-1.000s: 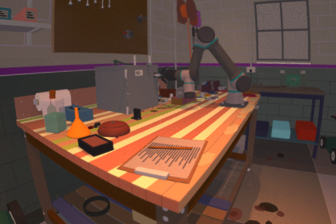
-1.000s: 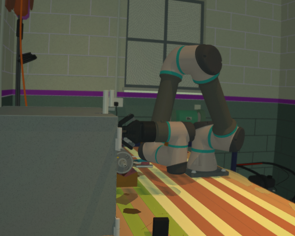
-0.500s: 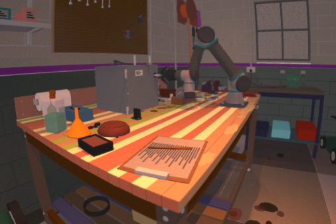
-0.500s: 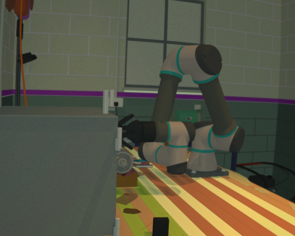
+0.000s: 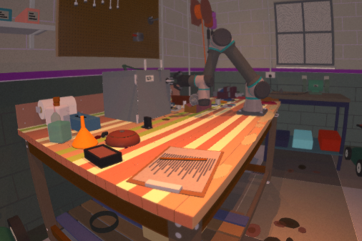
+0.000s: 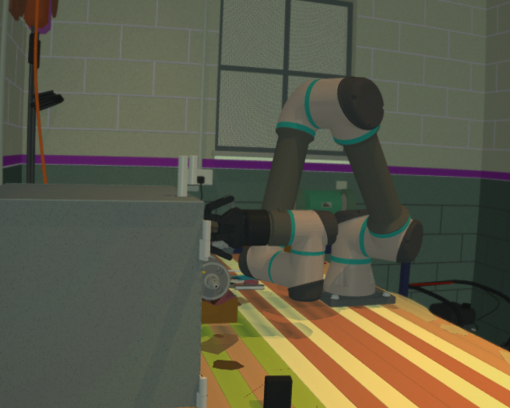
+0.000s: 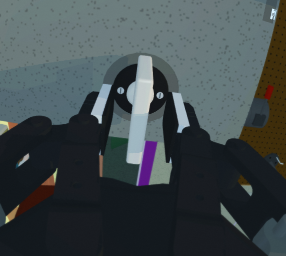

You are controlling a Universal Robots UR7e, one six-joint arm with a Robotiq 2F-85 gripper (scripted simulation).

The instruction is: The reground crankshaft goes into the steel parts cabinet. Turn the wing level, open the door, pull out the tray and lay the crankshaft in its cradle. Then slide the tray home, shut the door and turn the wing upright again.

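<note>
The grey steel parts cabinet stands at the far left of the striped workbench, its door closed. The white wing handle sits on a black round plate on the door. In the wrist camera the wing runs along the picture's vertical. The crankshaft rests on a small brown block on the bench, just below the wing and beside the cabinet. My gripper is level with the wing, straddling it, and its fingers are open and hold nothing.
A clipboard lies at the near end of the bench. A funnel, a brown dome, a dark tray and a small black block sit left of it. The arm's base is bolted at the far right edge.
</note>
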